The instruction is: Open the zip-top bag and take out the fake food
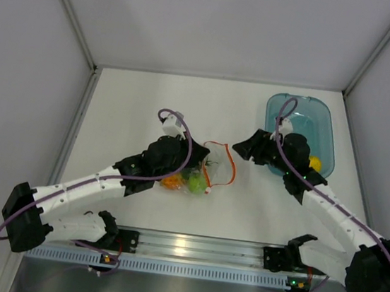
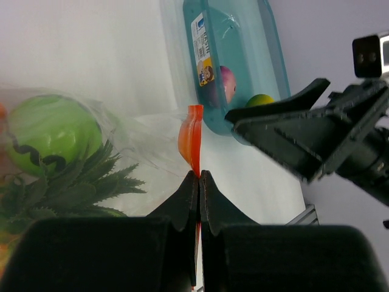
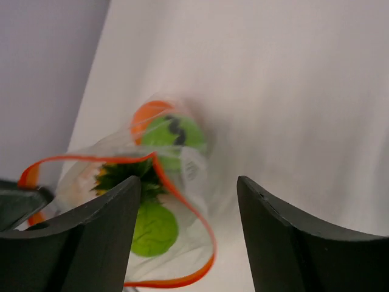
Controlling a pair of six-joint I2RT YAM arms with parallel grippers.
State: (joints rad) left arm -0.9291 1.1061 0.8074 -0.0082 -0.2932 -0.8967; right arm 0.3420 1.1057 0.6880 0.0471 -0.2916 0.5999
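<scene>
The zip-top bag lies mid-table, its orange-red zip strip spread in an open loop. My left gripper is shut on the strip, its jaws pressed together on it. Inside the bag are a light green ball, a pineapple crown, an orange piece and a green piece. My right gripper is open and empty, just right of the bag mouth. A pink ball and a yellow piece lie in the blue tub.
The translucent blue tub stands at the back right, under my right arm. Grey walls close the table on the left, right and back. A metal rail runs along the near edge.
</scene>
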